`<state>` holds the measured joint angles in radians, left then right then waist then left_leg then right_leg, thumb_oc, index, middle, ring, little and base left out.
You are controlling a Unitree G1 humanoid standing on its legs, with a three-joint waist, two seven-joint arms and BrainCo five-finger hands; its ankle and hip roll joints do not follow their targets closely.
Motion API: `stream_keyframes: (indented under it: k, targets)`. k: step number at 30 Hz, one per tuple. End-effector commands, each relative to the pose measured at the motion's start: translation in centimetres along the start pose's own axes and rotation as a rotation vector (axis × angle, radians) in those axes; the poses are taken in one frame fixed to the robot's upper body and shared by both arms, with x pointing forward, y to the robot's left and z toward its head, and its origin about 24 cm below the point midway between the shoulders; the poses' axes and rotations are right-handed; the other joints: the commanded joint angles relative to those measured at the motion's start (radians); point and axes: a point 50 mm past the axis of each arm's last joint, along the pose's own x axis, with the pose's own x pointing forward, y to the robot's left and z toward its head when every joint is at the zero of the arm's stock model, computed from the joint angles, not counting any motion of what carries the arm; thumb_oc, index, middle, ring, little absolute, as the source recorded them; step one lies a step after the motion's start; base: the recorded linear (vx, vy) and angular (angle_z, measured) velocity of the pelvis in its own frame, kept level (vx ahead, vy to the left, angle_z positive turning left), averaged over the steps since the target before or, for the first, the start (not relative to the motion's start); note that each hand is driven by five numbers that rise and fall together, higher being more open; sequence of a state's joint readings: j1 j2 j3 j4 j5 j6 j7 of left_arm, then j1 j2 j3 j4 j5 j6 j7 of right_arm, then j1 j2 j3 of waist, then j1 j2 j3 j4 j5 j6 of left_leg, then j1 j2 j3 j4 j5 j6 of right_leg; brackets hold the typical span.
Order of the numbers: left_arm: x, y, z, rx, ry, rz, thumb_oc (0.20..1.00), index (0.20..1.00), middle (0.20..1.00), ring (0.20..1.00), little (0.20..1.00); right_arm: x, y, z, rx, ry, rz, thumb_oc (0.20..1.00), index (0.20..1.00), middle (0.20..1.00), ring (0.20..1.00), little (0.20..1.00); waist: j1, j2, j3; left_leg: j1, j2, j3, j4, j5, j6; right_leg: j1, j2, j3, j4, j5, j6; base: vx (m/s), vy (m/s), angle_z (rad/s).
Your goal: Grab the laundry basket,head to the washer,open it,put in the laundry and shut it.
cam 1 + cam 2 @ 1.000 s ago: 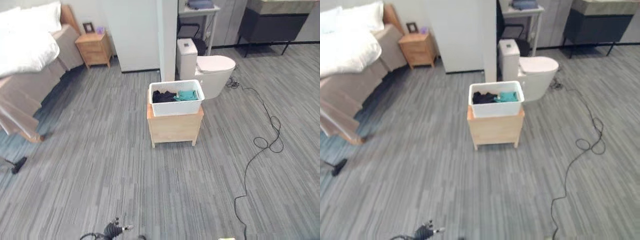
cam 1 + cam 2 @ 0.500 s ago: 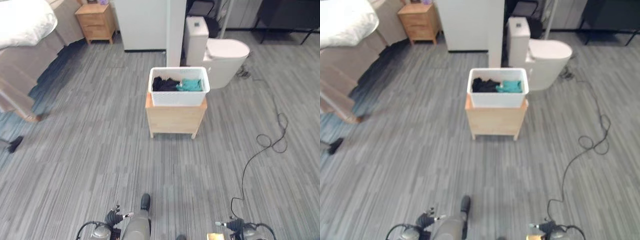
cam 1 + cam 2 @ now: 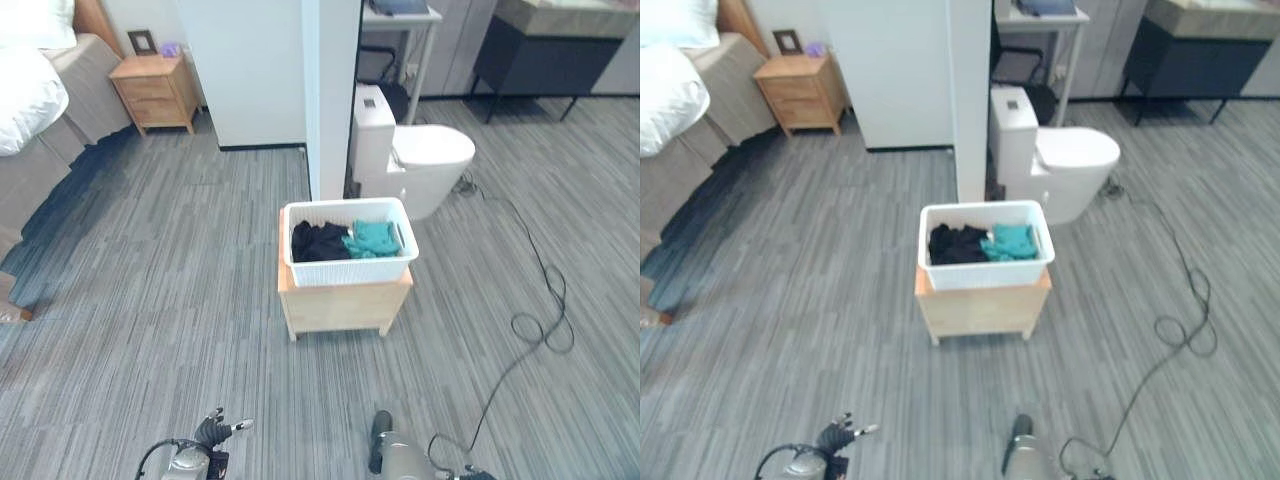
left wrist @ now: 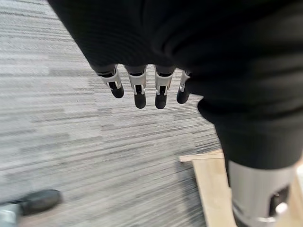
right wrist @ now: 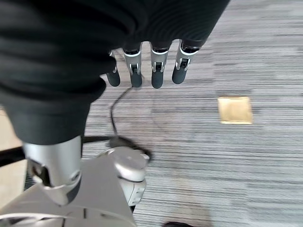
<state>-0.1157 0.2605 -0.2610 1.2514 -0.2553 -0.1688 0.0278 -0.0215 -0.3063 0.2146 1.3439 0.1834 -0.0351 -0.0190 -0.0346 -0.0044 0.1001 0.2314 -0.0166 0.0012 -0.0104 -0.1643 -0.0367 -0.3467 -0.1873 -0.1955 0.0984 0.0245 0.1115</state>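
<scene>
We look down on grey striped carpet [image 3: 180,300] with a bed [image 3: 35,100] at far left, a wooden nightstand [image 3: 155,92] beside it, and a white toilet [image 3: 415,155] behind a white wall end [image 3: 330,90]. Near the middle stands a small wooden cabinet [image 3: 345,305], and the white laundry basket [image 3: 348,240] sits on top of it, holding black clothes [image 3: 318,240] and a teal garment [image 3: 373,238]. Our left hand [image 4: 139,87] hangs over the carpet, fingers straight and loose, holding nothing. Our right hand [image 5: 151,66] hangs likewise, empty, above a small brass floor plate [image 5: 235,109].
</scene>
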Motion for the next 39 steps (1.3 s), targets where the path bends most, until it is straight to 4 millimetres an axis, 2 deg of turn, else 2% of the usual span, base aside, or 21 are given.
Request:
stream_keyframes:
  k: [1, 3, 5, 6, 7, 9, 10, 11, 12, 13, 15, 17, 18, 19, 20, 25, 29, 30, 33, 36, 39]
  targets:
    - [0.2, 0.0, 2.5, 0.072, -0.117, 0.005, 1.0, 1.0, 1.0, 1.0, 1.0, 0.1, -1.6, 0.8, 0.041, -0.011, -0.054, 1.0, 1.0, 1.0, 1.0, 1.0, 0.009, -0.037, 0.018, -0.093, -0.009, -0.044, 0.086, -0.018, 0.016, 0.139, -0.061, 0.043, -0.148, 0.16, 0.095, 0.37, -0.19, 0.64]
    - [0.3, -0.4, 3.5, 0.094, -0.162, -0.002, 1.0, 1.0, 1.0, 1.0, 1.0, 0.0, -1.8, 0.2, 0.04, 0.004, -0.06, 1.0, 1.0, 1.0, 1.0, 1.0, -0.002, -0.051, 0.001, -0.061, -0.01, -0.074, 0.093, -0.052, 0.009, 0.16, -0.054, 0.077, -0.144, 0.17, 0.088, 0.36, -0.221, 0.69]
    - [0.2, -0.7, 4.2, 0.084, -0.197, 0.006, 1.0, 1.0, 1.0, 1.0, 1.0, -0.1, -1.8, -0.2, 0.039, 0.006, -0.06, 1.0, 1.0, 1.0, 1.0, 1.0, -0.008, -0.049, -0.017, -0.04, 0.008, -0.09, 0.124, -0.075, -0.001, 0.181, -0.028, 0.098, -0.126, 0.166, 0.075, 0.38, -0.313, 0.45]
    - [0.3, -0.8, 5.1, 0.062, -0.227, 0.031, 1.0, 1.0, 1.0, 1.0, 1.0, 0.0, -1.5, 0.1, 0.01, -0.001, -0.057, 1.0, 1.0, 1.0, 1.0, 1.0, -0.004, -0.043, -0.021, -0.071, 0.037, -0.096, 0.247, 0.002, -0.036, 0.198, 0.01, 0.087, -0.093, 0.139, 0.046, 0.31, -0.359, -0.06]
    - [0.2, -0.8, 5.9, 0.035, -0.254, 0.041, 1.0, 1.0, 1.0, 1.0, 1.0, 0.0, -1.5, 0.3, 0.018, -0.006, -0.067, 1.0, 1.0, 1.0, 1.0, 1.0, -0.002, -0.046, -0.015, -0.14, 0.045, -0.099, 0.382, 0.054, -0.051, 0.217, 0.016, 0.083, -0.088, 0.122, 0.026, 0.22, -0.356, -0.07]
    - [-0.2, -0.4, 7.8, -0.067, -0.349, 0.091, 1.0, 1.0, 1.0, 1.0, 1.0, 0.0, -1.8, 1.1, -0.002, -0.031, -0.092, 1.0, 1.0, 1.0, 1.0, 1.0, 0.032, -0.067, 0.012, -0.299, 0.022, -0.128, 0.622, 0.175, -0.059, 0.299, 0.042, 0.074, -0.126, 0.085, -0.025, 0.15, -0.32, 0.24]
    - [-0.4, -0.3, 8.6, -0.075, -0.382, 0.103, 1.0, 1.0, 1.0, 1.0, 1.0, 0.0, -1.9, 0.9, -0.006, -0.024, -0.103, 1.0, 1.0, 1.0, 1.0, 1.0, 0.038, -0.072, 0.015, -0.329, 0.039, -0.115, 0.6, 0.192, -0.061, 0.322, 0.044, 0.07, -0.142, 0.073, -0.03, 0.22, -0.263, 0.18]
    - [-0.9, -0.2, 9.5, -0.041, -0.437, 0.112, 1.0, 1.0, 1.0, 1.0, 1.0, 0.0, -2.6, 1.0, -0.002, -0.024, -0.135, 1.0, 1.0, 1.0, 1.0, 1.0, 0.051, -0.078, 0.02, -0.366, 0.063, -0.081, 0.496, 0.163, -0.053, 0.346, 0.042, 0.058, -0.156, 0.056, -0.027, 0.2, -0.1, -0.01]
    - [-1.1, -0.1, 9.4, -0.011, -0.44, 0.122, 1.0, 1.0, 1.0, 1.0, 1.0, 0.0, -2.9, 1.1, 0.004, -0.025, -0.146, 1.0, 1.0, 1.0, 1.0, 1.0, 0.061, -0.076, 0.019, -0.37, 0.073, -0.07, 0.417, 0.146, -0.053, 0.36, 0.042, 0.056, -0.163, 0.047, -0.022, 0.26, 0.021, 0.06]
    - [-1.5, 0.4, 9.5, -0.03, -0.465, 0.155, 1.0, 1.0, 1.0, 1.0, 1.0, -0.1, -3.5, 1.3, 0.005, -0.028, -0.165, 1.0, 1.0, 1.0, 1.0, 1.0, 0.069, -0.048, 0.004, -0.366, 0.119, -0.059, 0.198, 0.177, -0.068, 0.377, 0.054, 0.046, -0.176, 0.022, -0.008, 0.22, 0.079, 0.05]
    - [-1.8, 0.6, 8.9, -0.036, -0.452, 0.178, 1.0, 1.0, 1.0, 1.0, 1.0, -0.1, -4.1, 2.4, 0.024, -0.061, -0.191, 1.0, 1.0, 1.0, 1.0, 1.0, 0.079, -0.036, 0.01, -0.38, 0.145, -0.042, 0.141, 0.233, -0.078, 0.402, 0.051, 0.044, -0.172, 0.004, -0.011, 0.16, 0.078, -0.29]
    - [-2.1, 1.6, 7.6, -0.032, -0.419, 0.215, 1.0, 1.0, 1.0, 1.0, 1.0, -0.2, -4.7, 3.9, 0.046, -0.125, -0.213, 1.0, 1.0, 1.0, 1.0, 1.0, 0.077, -0.007, -0.009, -0.341, 0.161, -0.04, 0.085, 0.227, -0.076, 0.413, 0.071, 0.052, -0.169, -0.013, -0.008, 0.18, 0.08, -0.37]
    - [-2.3, 1.9, 7.6, -0.018, -0.424, 0.223, 1.0, 1.0, 1.0, 1.0, 1.0, -0.4, -5.2, 4.4, 0.077, -0.155, -0.234, 1.0, 1.0, 1.0, 1.0, 1.0, 0.075, 0.001, -0.019, -0.326, 0.16, -0.042, 0.073, 0.227, -0.078, 0.42, 0.069, 0.055, -0.171, -0.011, -0.008, 0.23, 0.099, -0.37]
    - [-2.9, 2.7, 7.8, -0.036, -0.446, 0.237, 1.0, 1.0, 1.0, 1.0, 1.0, -0.8, -6.7, 5.5, 0.162, -0.222, -0.273, 1.0, 1.0, 1.0, 1.0, 1.0, 0.07, 0.007, -0.029, -0.303, 0.16, -0.02, 0.075, 0.218, -0.078, 0.435, 0.055, 0.057, -0.177, -0.011, -0.005, 0.15, 0.064, -0.46]
    - [-2.9, 2.7, 7.7, -0.036, -0.445, 0.237, 1.0, 1.0, 1.0, 1.0, 1.0, -0.9, -6.7, 5.5, 0.162, -0.22, -0.273, 1.0, 1.0, 1.0, 1.0, 1.0, 0.072, 0.007, -0.029, -0.3, 0.16, -0.018, 0.074, 0.218, -0.078, 0.437, 0.055, 0.058, -0.177, -0.011, -0.005, 0.15, 0.075, -0.23]
    - [-5.1, 6.6, 7.8, -0.029, -0.514, 0.366, 1.0, 1.0, 1.0, 1.0, 1.0, -2.9, -9.9, 8.7, 0.175, -0.422, -0.344, 1.0, 1.0, 1.0, 1.0, 1.0, 0.079, 0.012, -0.05, -0.24, 0.157, 0.024, 0.044, 0.197, -0.068, 0.445, 0.031, 0.081, -0.178, -0.002, 0.009, 0.11, 0.056, 0.03]
    - [-6.0, 8.4, 8.3, -0.009, -0.543, 0.447, 1.0, 1.0, 1.0, 1.0, 1.0, -4.2, -10.4, 10.5, 0.136, -0.526, -0.349, 1.0, 1.0, 1.0, 1.0, 1.0, 0.082, 0.004, -0.059, -0.212, 0.156, 0.042, 0.038, 0.171, -0.064, 0.453, 0.023, 0.091, -0.176, -0.01, 0.014, 0.09, 0.023, -0.11]
    - [-6.2, 8.7, 8.9, 0.006, -0.561, 0.465, 1.0, 1.0, 1.0, 1.0, 1.0, -4.7, -10.2, 11.6, 0.113, -0.577, -0.341, 1.0, 1.0, 1.0, 1.0, 1.0, 0.082, 0.0, -0.058, -0.213, 0.153, 0.046, 0.04, 0.172, -0.06, 0.446, 0.02, 0.093, -0.172, -0.004, 0.017, 0.02, 0.012, -0.12]
    - [-6.2, 8.6, 9.2, 0.013, -0.567, 0.454, 1.0, 1.0, 1.0, 1.0, 1.0, -4.8, -9.8, 12.0, 0.095, -0.596, -0.331, 1.0, 1.0, 1.0, 1.0, 1.0, 0.082, -0.005, -0.058, -0.206, 0.153, 0.051, 0.038, 0.168, -0.058, 0.446, 0.019, 0.093, -0.167, -0.005, 0.018, 0.03, 0.002, -0.15]
    - [-5.5, 7.5, 8.9, 0.043, -0.531, 0.375, 1.0, 1.0, 1.0, 1.0, 1.0, -5.0, -9.3, 12.6, 0.083, -0.614, -0.314, 1.0, 1.0, 1.0, 1.0, 1.0, 0.078, -0.006, -0.062, -0.192, 0.154, 0.06, 0.024, 0.168, -0.056, 0.447, 0.018, 0.091, -0.164, -0.007, 0.021, 0.05, 0.009, -0.18]
    - [-4.4, 5.0, 8.4, 0.064, -0.476, 0.213, 1.0, 1.0, 1.0, 1.0, 1.0, -4.9, -8.8, 13.4, 0.045, -0.617, -0.294, 1.0, 1.0, 1.0, 1.0, 1.0, 0.07, 0.0, -0.064, -0.173, 0.155, 0.064, 0.005, 0.159, -0.053, 0.45, 0.02, 0.088, -0.16, -0.016, 0.026, 0.06, 0.022, -0.05]
